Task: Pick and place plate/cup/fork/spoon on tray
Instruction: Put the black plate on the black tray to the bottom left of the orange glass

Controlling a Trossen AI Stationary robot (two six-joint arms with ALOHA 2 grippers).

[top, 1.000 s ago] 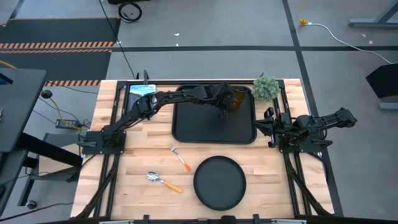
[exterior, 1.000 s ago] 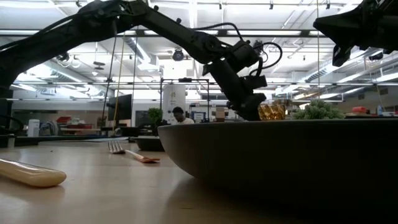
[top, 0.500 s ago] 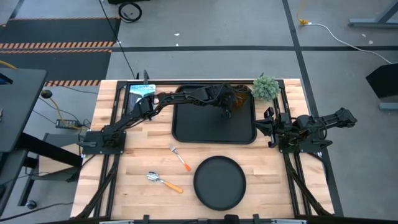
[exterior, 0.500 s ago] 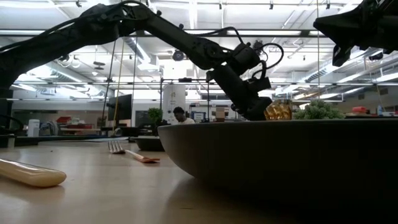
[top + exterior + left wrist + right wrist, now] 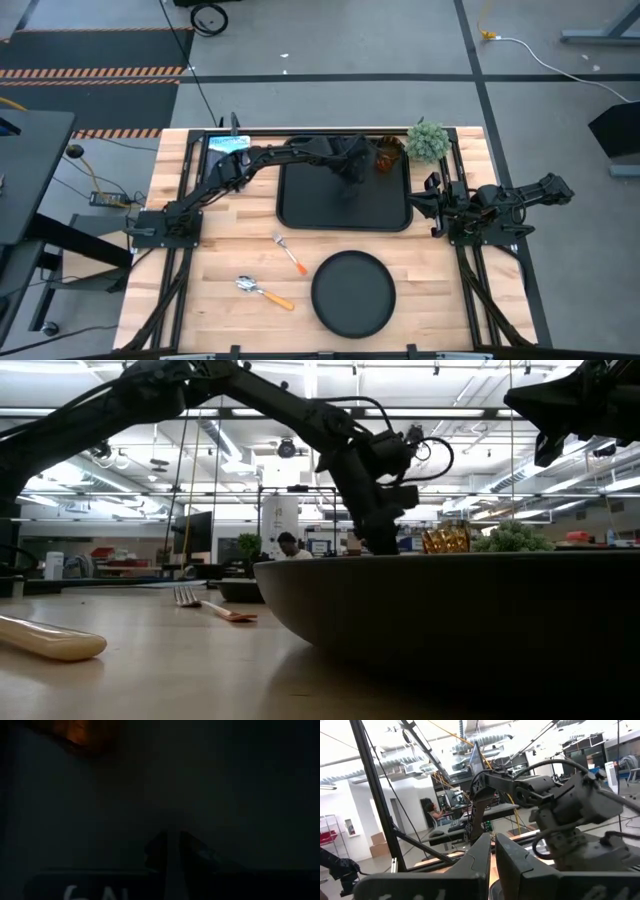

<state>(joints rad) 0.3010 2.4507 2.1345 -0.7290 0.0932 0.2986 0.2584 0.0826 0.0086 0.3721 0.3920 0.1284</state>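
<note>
Cup (image 5: 388, 157) just beside left jaws (image 5: 349, 172), upright in tray (image 5: 300, 205) corner, jaws closed and empty. Next: lift straight up, swing away without touching cup. Right jaws (image 5: 432, 206) closed, waiting.

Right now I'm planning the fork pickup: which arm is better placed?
Probably left: its gripper hovers over the tray, the fork lying on its side of the table; the right gripper waits folded.
</note>
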